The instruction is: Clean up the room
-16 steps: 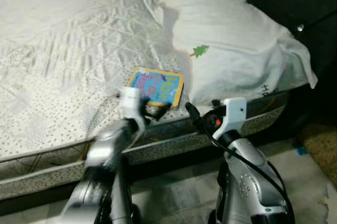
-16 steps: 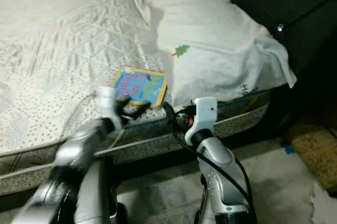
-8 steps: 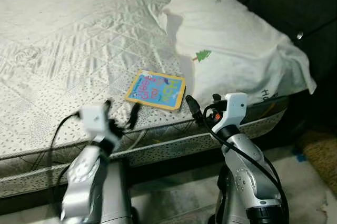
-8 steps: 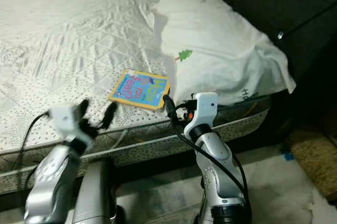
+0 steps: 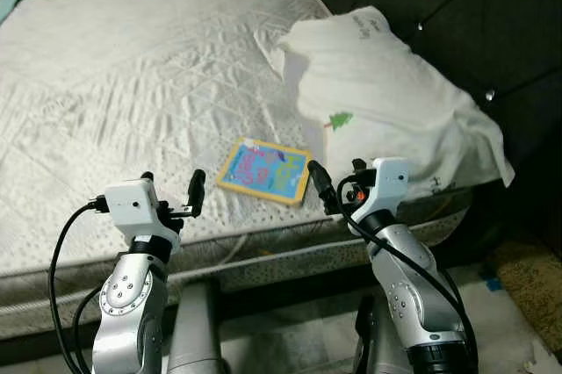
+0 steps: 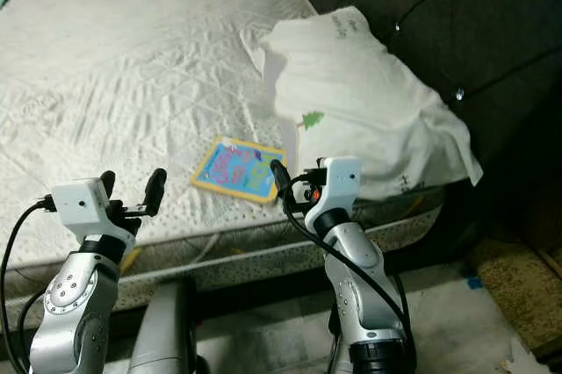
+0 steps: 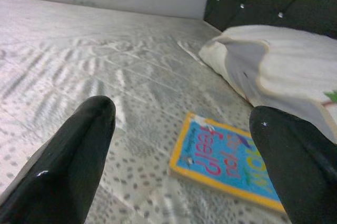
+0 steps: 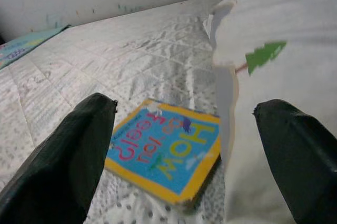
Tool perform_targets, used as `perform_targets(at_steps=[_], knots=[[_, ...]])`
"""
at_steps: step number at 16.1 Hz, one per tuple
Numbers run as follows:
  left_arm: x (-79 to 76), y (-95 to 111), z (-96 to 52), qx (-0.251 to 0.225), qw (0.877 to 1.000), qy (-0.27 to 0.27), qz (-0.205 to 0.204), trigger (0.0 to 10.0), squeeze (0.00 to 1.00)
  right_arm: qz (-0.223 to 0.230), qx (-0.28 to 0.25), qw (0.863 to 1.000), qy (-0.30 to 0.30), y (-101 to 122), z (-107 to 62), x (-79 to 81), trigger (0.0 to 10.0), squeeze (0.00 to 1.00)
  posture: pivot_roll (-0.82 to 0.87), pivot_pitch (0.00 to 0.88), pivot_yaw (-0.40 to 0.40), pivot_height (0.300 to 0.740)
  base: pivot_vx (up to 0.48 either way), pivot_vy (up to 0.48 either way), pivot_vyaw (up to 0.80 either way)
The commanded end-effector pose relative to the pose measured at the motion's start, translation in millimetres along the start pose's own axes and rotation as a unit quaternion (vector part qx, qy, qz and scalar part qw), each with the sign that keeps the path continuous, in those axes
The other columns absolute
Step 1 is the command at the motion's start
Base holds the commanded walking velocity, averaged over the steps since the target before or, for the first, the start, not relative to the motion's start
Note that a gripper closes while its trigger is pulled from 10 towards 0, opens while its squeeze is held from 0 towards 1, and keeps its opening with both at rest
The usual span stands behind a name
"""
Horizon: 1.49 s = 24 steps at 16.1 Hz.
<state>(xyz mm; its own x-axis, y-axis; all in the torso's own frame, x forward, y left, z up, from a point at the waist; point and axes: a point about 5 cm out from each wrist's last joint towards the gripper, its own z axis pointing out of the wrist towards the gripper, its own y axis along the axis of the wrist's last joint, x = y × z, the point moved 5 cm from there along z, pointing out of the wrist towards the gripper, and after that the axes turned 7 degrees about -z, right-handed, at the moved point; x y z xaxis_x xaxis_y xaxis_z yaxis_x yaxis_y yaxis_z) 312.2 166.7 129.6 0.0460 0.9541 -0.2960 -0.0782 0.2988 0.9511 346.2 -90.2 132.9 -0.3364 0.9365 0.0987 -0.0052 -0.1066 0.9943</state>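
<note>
A children's book [image 5: 263, 170] with a yellow border and blue cover lies flat on the white mattress [image 5: 132, 84], near its front edge and just left of a white pillow [image 5: 386, 93]. My left gripper [image 5: 173, 183] hovers open over the mattress edge, to the left of the book and apart from it. In the left wrist view the book [image 7: 226, 161] shows ahead between the fingers [image 7: 68, 155]. My right gripper [image 5: 337, 172] is open at the book's right corner, beside the pillow, holding nothing. The right wrist view has the book [image 8: 163, 153] close in front.
A dark tufted headboard [image 5: 439, 5] rises behind the pillow at the right. A turquoise item [image 8: 26, 48] lies at the mattress's far side by the wall. Below the mattress edge there is tiled floor, with a brown rug [image 5: 531, 282] at the right.
My left gripper drew back from the book's near edge and swung to the left, and is still moving. The camera has risen, showing more of the bed. The book and the right gripper have barely moved.
</note>
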Motion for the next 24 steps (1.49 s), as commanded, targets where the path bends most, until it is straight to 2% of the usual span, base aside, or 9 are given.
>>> perform_targets(at_steps=[1,7,11,17,24], knots=[[-5.9,2.4,0.2,-0.007,1.000,-0.003,-0.003,10.0,0.00,0.004,-0.004,1.000,0.000,1.5,0.0,-0.1,10.0,0.00,-0.07,0.017,0.014,0.615,0.000,0.000,0.00],[-8.8,2.1,5.1,-0.007,1.000,0.002,-0.010,10.0,0.00,0.003,-0.006,1.000,-0.002,2.8,1.5,-1.8,10.0,0.00,-0.07,0.019,0.014,0.690,0.000,0.000,0.00],[0.8,0.3,7.5,0.001,0.999,0.034,-0.017,10.0,0.00,0.008,-0.004,1.000,-0.007,0.8,0.8,-3.1,10.0,0.00,-0.06,0.011,0.016,0.740,0.000,0.000,0.00],[-2.5,-2.5,9.7,0.008,0.999,0.019,-0.031,10.0,0.00,0.011,-0.004,1.000,-0.002,-0.4,2.5,-0.1,10.0,0.00,-0.06,0.006,0.014,0.740,0.000,0.000,0.00],[-3.3,-1.9,12.6,0.007,0.999,0.015,-0.035,10.0,0.00,0.005,-0.001,1.000,-0.011,-2.6,3.6,-4.5,10.0,0.00,-0.06,0.005,0.011,0.740,0.000,0.070,0.00]])
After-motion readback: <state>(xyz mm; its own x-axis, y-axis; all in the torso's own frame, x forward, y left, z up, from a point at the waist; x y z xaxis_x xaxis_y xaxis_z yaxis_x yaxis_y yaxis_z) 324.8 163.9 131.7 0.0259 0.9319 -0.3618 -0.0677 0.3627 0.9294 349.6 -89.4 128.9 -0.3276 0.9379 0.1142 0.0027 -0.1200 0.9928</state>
